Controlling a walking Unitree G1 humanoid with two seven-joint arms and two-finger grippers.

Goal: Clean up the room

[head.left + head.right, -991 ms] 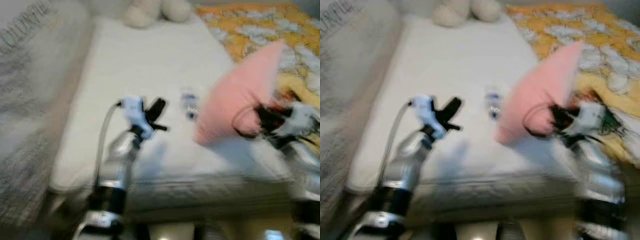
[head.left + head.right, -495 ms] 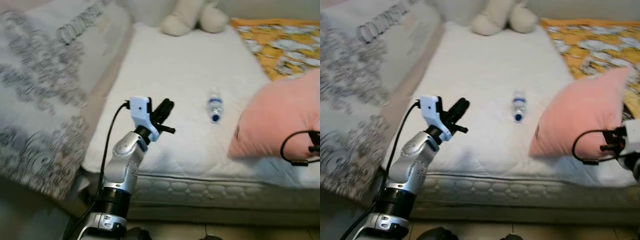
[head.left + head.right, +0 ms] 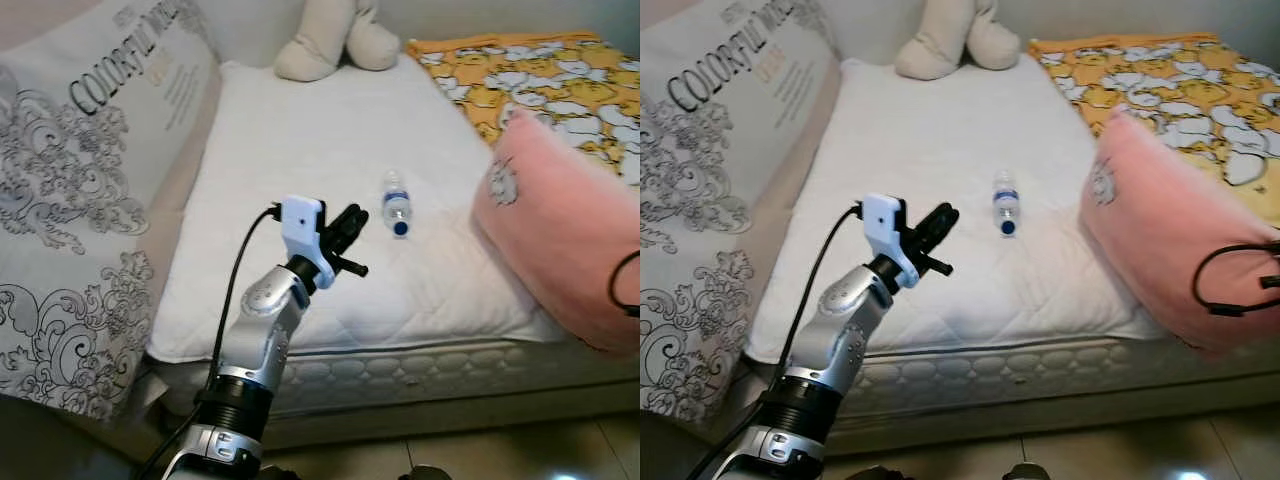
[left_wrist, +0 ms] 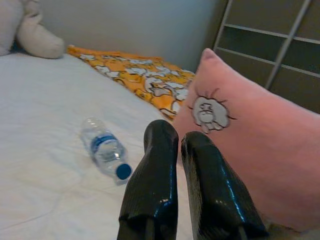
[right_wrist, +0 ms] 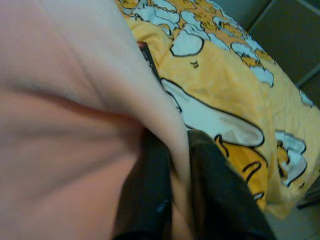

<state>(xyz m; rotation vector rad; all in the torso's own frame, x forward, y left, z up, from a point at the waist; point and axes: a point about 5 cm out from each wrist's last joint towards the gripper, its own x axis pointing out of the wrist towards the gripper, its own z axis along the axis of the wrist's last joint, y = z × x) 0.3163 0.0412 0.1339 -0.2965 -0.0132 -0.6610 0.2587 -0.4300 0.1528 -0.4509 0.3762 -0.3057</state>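
Observation:
A pink pillow (image 3: 560, 250) with a small cartoon face hangs at the right edge of the bed. My right gripper (image 5: 172, 145) is shut on the pillow's edge, with the fabric pinched between its black fingers. A clear water bottle (image 3: 397, 208) with a blue cap lies on its side on the white mattress (image 3: 300, 130). My left gripper (image 3: 352, 222) hovers over the mattress's front part, a little short and left of the bottle. It is shut with nothing in it. The left wrist view looks along that gripper at the bottle (image 4: 105, 150) and the pillow (image 4: 250, 150).
A beige plush toy (image 3: 330, 40) sits at the head of the bed. A yellow cartoon blanket (image 3: 540, 70) covers the far right side. A large grey patterned cushion (image 3: 80, 200) leans along the left of the bed. Tiled floor (image 3: 480, 450) runs below the front edge.
The camera has swung and steadied, so the whole scene shifted. The pillow, still held, now hangs lower at the right edge of the bed. The left gripper keeps its raised, shut pose.

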